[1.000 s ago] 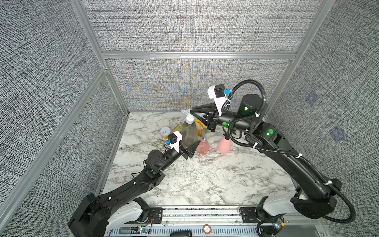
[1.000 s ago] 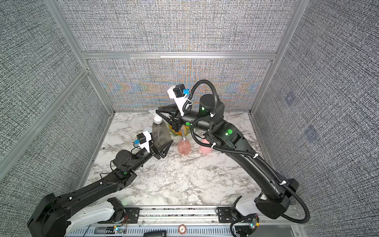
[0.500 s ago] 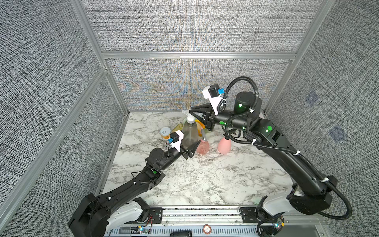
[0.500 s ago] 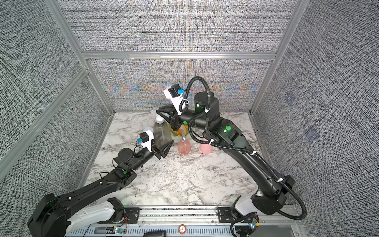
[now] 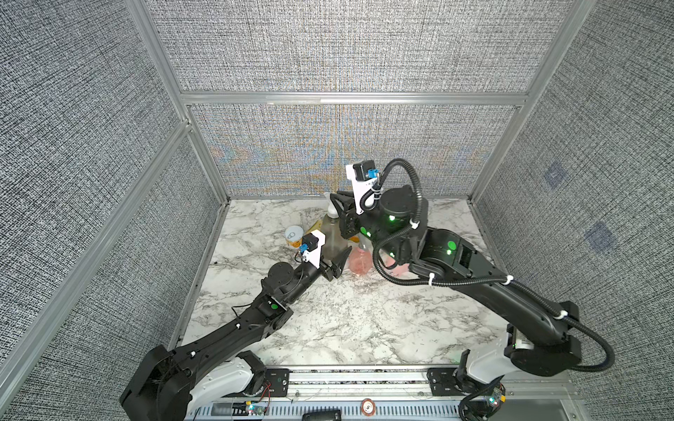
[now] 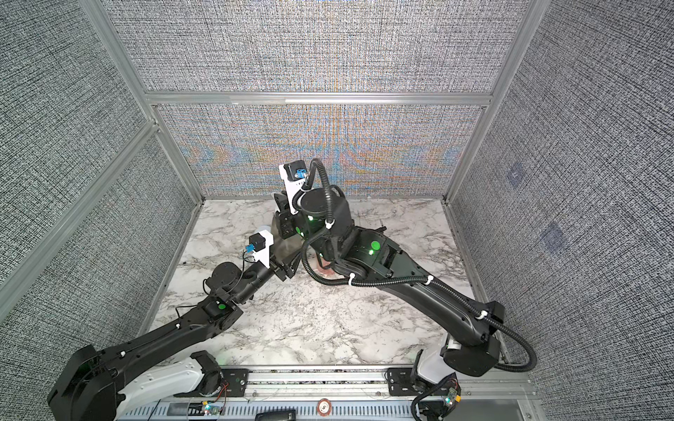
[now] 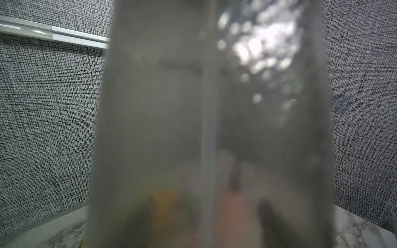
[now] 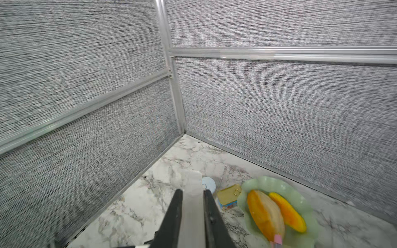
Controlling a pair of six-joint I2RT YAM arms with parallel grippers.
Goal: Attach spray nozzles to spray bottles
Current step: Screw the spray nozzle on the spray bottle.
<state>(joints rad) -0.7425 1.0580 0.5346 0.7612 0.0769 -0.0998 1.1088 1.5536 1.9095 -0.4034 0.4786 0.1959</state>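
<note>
Pinching the pale nozzle [image 8: 191,207], the R gripper [image 8: 192,193] is sitting directly atop the neck of the grey bottle [image 5: 332,237], centre frame; L gripper [image 5: 336,263] is clamping it low down, axis near upright.

Our left arm [image 5: 251,324] and right arm [image 5: 510,302] are glossy black, with green lights and white bases. White wrist brackets [image 5: 316,251] carry black cameras with blue plugs. A ribbed black hose [image 5: 470,281], tied with white clips, lines the right arm, and the right gripper [image 8: 192,191] has tapered black fingers.

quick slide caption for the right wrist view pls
Right gripper fingers shut on the pale spray nozzle, over the marble table near a green dish of orange fruit.
</note>
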